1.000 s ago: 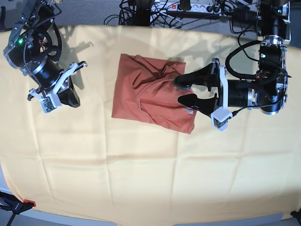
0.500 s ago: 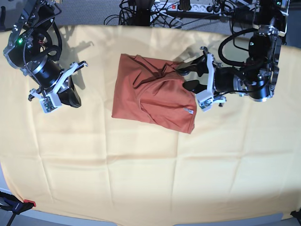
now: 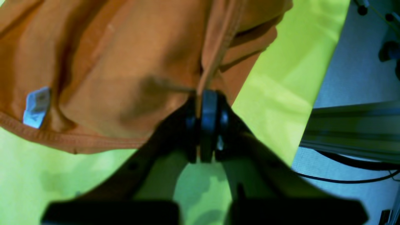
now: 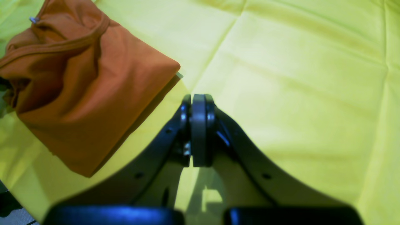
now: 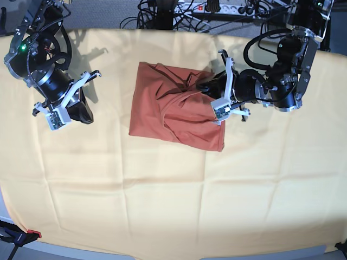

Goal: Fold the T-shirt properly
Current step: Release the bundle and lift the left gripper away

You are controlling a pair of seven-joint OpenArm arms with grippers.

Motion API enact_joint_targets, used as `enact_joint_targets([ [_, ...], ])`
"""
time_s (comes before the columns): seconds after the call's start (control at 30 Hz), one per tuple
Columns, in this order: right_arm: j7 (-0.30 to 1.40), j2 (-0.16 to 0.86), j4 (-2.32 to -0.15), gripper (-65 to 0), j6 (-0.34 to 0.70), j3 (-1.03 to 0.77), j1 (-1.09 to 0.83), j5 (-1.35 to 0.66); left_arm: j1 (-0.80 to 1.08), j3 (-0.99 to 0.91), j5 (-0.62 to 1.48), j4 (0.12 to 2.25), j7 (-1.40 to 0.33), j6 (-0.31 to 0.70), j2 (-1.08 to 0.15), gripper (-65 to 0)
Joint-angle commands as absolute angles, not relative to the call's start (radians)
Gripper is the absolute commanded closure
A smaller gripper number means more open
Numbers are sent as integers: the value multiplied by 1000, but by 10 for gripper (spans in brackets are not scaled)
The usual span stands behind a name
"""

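Left gripper (image 3: 200, 125) had its fingers pinched tight on a ribbed fold of the T-shirt (image 5: 173, 111).
Shirt lay crumpled mid yellow cloth (image 5: 162, 184), white tag (image 3: 36, 106) showing; right gripper (image 4: 198, 131) was closed on nothing, well apart from the shirt.

The left gripper (image 5: 206, 85) is clamped on a fold of the T-shirt (image 5: 173, 108) (arm reaching in low); the right gripper (image 5: 81, 111) hovers apart, fingers (image 4: 198, 125) pressed together.
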State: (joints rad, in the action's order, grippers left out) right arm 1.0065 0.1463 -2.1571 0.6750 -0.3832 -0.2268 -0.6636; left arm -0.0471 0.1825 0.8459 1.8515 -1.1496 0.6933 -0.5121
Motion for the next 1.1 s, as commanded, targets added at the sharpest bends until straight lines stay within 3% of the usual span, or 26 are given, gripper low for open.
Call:
enact_joint_targets([
  [0.0,981,153,-2175,0,677,-386,-218,-681,-64,167,868,1866,-1130,698,-525,0],
  [0.37,981,153,-2175,0,677,-386,-218,-681,-64,155,1160,1961,-1334,698,-654,0],
  [0.77,981,153,-2175,0,677,-386,-219,-681,-64,155,1161,1979,-1333,698,-802,0],
  [1.07,988,153,-2175,0,677,-386,-219,-685,-148,155,1158,1978,-1308,698,-817,0],
])
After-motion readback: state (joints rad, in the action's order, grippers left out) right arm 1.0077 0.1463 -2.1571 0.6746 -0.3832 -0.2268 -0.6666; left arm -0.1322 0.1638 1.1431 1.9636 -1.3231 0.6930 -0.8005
